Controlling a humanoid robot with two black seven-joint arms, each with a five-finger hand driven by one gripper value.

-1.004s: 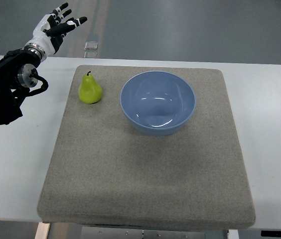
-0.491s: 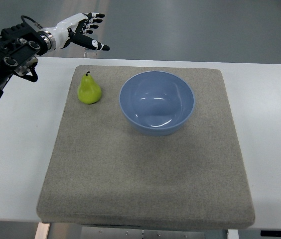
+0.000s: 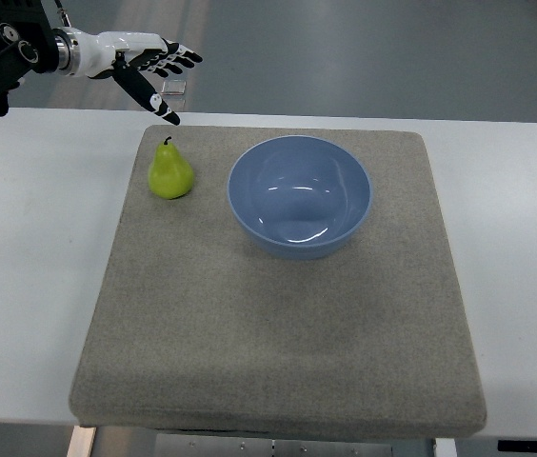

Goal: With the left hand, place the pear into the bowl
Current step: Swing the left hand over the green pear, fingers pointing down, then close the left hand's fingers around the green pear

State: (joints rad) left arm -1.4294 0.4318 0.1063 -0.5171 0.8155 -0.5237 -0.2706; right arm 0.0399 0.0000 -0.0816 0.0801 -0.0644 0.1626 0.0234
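Note:
A green pear [image 3: 170, 174] stands upright on the grey mat [image 3: 278, 314], near its far left corner. A blue bowl [image 3: 299, 195] sits empty on the mat to the right of the pear. My left hand [image 3: 154, 69] is white with black fingertips. It hovers above the table's far edge, beyond and slightly left of the pear, fingers spread and holding nothing. Its thumb points down toward the pear's stem without touching it. The right arm is out of view.
The mat lies on a white table [image 3: 30, 286]. A small clear block [image 3: 175, 86] sits on the floor beyond the table's far edge, near my left hand.
My left arm has swung down and right; the hand has come closer over the pear and turned with its thumb pointing down. Pear and bowl have not moved.

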